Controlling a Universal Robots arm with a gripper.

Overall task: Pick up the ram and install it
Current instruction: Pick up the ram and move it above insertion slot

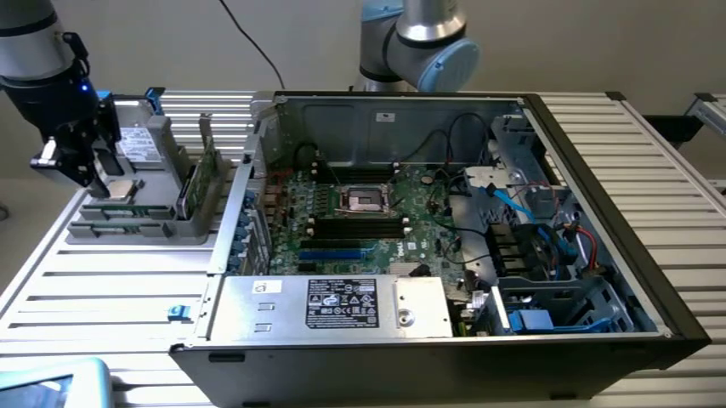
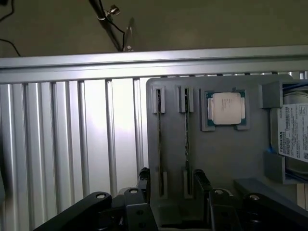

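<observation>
My claw point(image 2: 173, 179): spread wide, empty, hung over the grey holder point(image 2: 226, 154) at the counter point(image 1: 102, 289) edge on the exterior view's left. The ram point(image 2: 186, 139): slim stick on edge in a holder slot, a second stick point(image 2: 159, 139) in the neighbouring slot; both run into the gap between my fingers point(image 2: 202, 179), and I cannot tell whether either is touched. Open computer case point(image 1: 454, 212): beside the holder, toward the counter's middle.

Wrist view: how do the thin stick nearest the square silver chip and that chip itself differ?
The ram stick stands on edge, showing as a thin line; the processor chip lies flat, its silver top showing. The ram stick is long and slim, the processor chip square. The grey holder catches the ram stick at its ends but frames the processor chip all round. Both sit in that holder.
</observation>
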